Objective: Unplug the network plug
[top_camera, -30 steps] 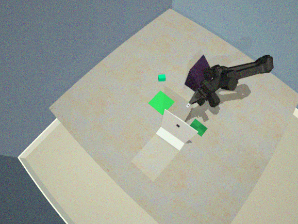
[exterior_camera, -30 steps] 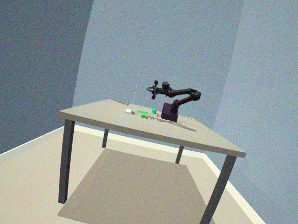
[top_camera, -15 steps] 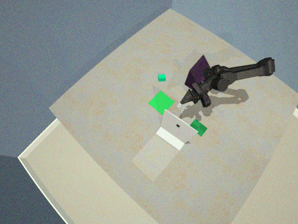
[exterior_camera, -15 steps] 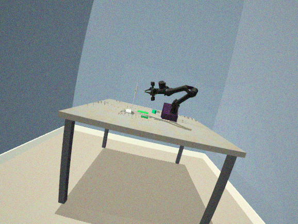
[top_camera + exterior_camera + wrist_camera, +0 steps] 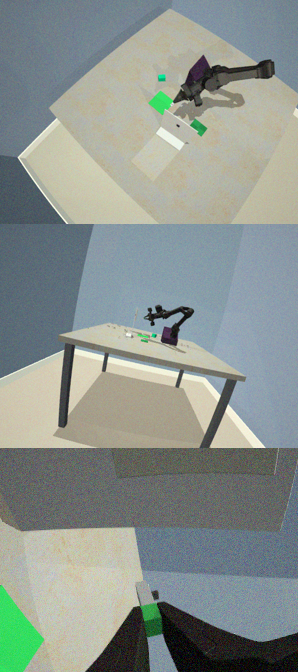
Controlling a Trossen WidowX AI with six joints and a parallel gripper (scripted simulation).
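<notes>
My gripper (image 5: pixel 173 102) (image 5: pixel 144 318) (image 5: pixel 149 611) is shut on the network plug (image 5: pixel 171 104) (image 5: pixel 152 619). In the wrist view the plug has a green body between the fingertips and a light grey part in front. It is out of the socket and held above the table. The upright panel (image 5: pixel 180 132) (image 5: pixel 134 320) (image 5: pixel 65 503) stands apart from it, with a small dark opening (image 5: pixel 178 125). The flat bright green square (image 5: pixel 160 101) (image 5: pixel 143 336) (image 5: pixel 15 635) lies beside the panel, just left of the plug in the top view. The thin tab is not clear.
A white block (image 5: pixel 170 138) (image 5: pixel 129 335) is at the panel's foot. A darker green block (image 5: pixel 199 127) (image 5: pixel 144 340) lies by the panel's other end. A small teal block (image 5: pixel 162 78) (image 5: pixel 154 335) lies beyond the square. The arm's purple base (image 5: pixel 199 68) (image 5: pixel 169 336) stands behind the gripper.
</notes>
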